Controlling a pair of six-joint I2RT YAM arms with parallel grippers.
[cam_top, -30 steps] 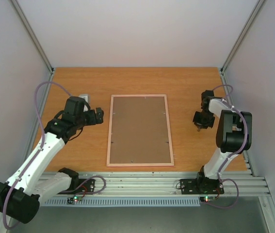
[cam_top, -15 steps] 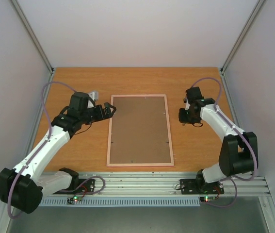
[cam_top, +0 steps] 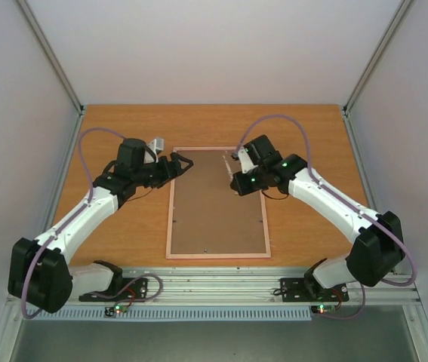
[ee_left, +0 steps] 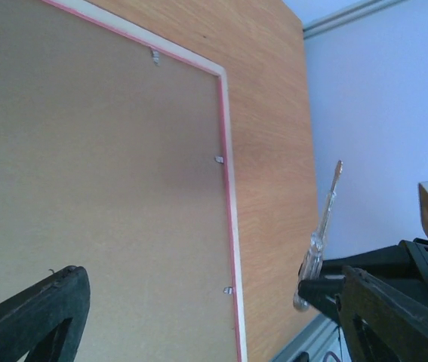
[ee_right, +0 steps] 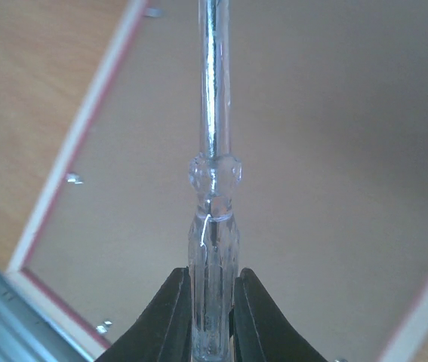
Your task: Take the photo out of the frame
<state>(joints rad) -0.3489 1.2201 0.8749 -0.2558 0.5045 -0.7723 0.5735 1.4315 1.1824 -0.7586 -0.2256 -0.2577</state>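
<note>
The frame lies face down in the middle of the table, brown back board up, with a pale pink rim. It fills the left wrist view and the right wrist view. Small metal tabs hold the board along its edges. The photo is hidden under the board. My left gripper is open and empty at the frame's far left corner, and its fingers hover high above it. My right gripper is shut on a clear-handled screwdriver, held over the frame's far right part with the shaft pointing along the board.
The wooden table is bounded by grey walls on the left, right and back. An aluminium rail with the arm bases runs along the near edge. The screwdriver also shows in the left wrist view.
Both arms have swung inward to the frame's far end. The right gripper has carried the screwdriver from the table's right side to over the board. The left gripper has reached the far left corner.
</note>
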